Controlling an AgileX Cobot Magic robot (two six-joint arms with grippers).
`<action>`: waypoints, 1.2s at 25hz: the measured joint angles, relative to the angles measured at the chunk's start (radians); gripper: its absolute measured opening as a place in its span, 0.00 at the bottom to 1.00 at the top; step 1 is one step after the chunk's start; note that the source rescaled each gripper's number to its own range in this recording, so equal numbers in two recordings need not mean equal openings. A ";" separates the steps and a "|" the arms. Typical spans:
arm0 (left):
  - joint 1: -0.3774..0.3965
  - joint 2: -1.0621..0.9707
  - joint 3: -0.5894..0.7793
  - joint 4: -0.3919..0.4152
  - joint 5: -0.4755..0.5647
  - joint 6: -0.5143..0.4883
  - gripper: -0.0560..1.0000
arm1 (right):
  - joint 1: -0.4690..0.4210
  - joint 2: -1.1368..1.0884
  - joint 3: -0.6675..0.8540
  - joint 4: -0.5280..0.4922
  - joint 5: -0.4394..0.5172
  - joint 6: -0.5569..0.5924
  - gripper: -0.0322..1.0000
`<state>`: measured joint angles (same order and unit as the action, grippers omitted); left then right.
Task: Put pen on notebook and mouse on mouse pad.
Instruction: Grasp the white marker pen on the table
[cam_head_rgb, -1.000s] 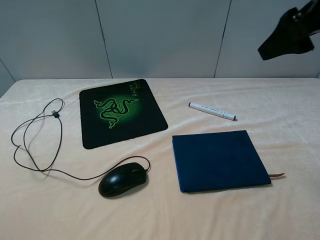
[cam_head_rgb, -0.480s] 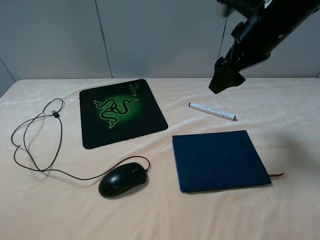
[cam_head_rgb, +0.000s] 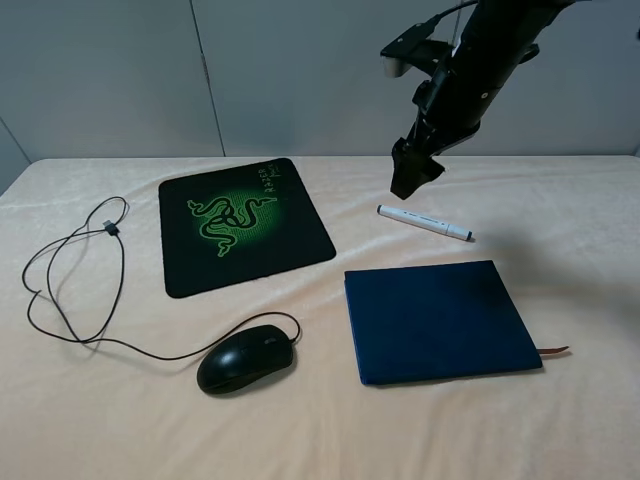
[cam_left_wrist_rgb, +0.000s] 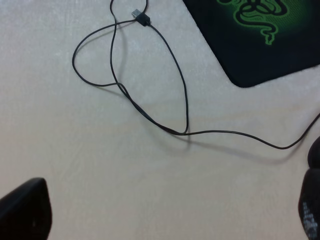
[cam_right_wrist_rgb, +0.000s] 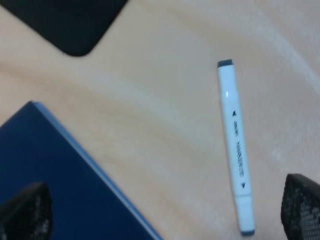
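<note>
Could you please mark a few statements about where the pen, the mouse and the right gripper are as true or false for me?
1. The pen lies on the notebook. False: it lies on the table, apart from the notebook.
2. The mouse sits off the mouse pad. True.
3. The right gripper is shut on the pen. False: it hovers open over the pen, holding nothing.
4. The notebook is closed. True.
</note>
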<state>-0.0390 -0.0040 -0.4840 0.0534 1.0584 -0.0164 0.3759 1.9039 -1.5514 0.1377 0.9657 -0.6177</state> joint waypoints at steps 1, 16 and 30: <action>0.000 0.000 0.000 0.000 0.000 0.000 1.00 | -0.004 0.023 -0.014 -0.002 0.008 -0.002 1.00; 0.000 0.000 0.000 0.000 0.000 0.000 1.00 | -0.090 0.155 -0.058 0.013 0.002 -0.061 1.00; 0.000 0.000 0.000 0.000 0.000 0.000 1.00 | -0.101 0.235 -0.058 0.033 -0.146 -0.151 1.00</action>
<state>-0.0390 -0.0040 -0.4840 0.0534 1.0584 -0.0164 0.2747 2.1391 -1.6096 0.1705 0.8196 -0.7690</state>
